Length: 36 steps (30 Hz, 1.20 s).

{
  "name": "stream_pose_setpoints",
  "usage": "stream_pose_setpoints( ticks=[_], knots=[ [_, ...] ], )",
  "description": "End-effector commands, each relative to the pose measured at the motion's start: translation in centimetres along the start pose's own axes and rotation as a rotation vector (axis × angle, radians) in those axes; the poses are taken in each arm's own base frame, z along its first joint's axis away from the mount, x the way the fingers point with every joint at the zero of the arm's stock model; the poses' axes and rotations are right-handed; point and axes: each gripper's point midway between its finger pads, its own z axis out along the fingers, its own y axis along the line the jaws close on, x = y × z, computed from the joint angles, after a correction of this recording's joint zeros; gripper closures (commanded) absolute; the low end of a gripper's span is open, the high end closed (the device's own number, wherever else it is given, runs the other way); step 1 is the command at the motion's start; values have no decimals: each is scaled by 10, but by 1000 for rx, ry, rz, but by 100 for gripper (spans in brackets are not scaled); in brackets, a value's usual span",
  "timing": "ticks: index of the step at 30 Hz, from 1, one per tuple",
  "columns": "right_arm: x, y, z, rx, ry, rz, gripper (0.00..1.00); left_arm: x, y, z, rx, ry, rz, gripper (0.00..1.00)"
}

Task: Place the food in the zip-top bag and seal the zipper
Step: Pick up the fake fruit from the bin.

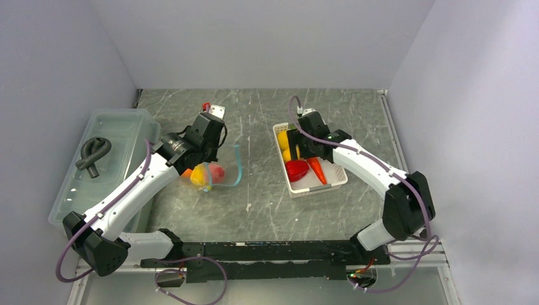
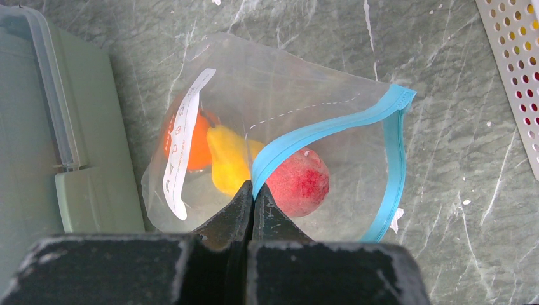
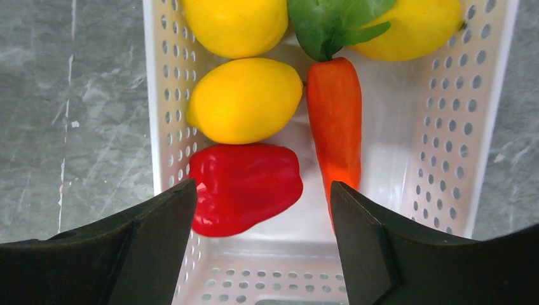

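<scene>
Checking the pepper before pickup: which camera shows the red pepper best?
Right wrist: the red pepper lies large and sharp in the white basket. Top external shows it small and distant; left wrist shows only bits of it through the basket's holes.

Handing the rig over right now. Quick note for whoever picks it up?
Left pincer: shut on the zipper; the bag mouth is open.
Right pincer: open, holding nothing, over the basket.
Done: orange fruit, yellow fruit and red fruit are in the bag.
Left: pepper, carrot and three lemons are in the basket; then seal.
</scene>
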Motion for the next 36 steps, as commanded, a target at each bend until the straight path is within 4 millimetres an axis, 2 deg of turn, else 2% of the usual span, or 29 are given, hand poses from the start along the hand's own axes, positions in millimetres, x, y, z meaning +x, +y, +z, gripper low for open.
stream_pose_setpoints(
  ticks=[1, 7, 17, 36],
  knots=[
    [-27, 11, 14, -44, -45, 48, 21, -5, 1, 1, -4, -20, -4, 100],
    [-32, 13, 38, -40, -17, 70, 20, -5, 2, 2, -10, -21, -5, 100],
    [-36, 15, 61, -38, 12, 86, 20, -5, 3, 2, -15, -20, -6, 100],
    [-2, 9, 93, 15, 116, 91, 20, -6, 3, 1, -13, -25, -9, 100]
  ],
)
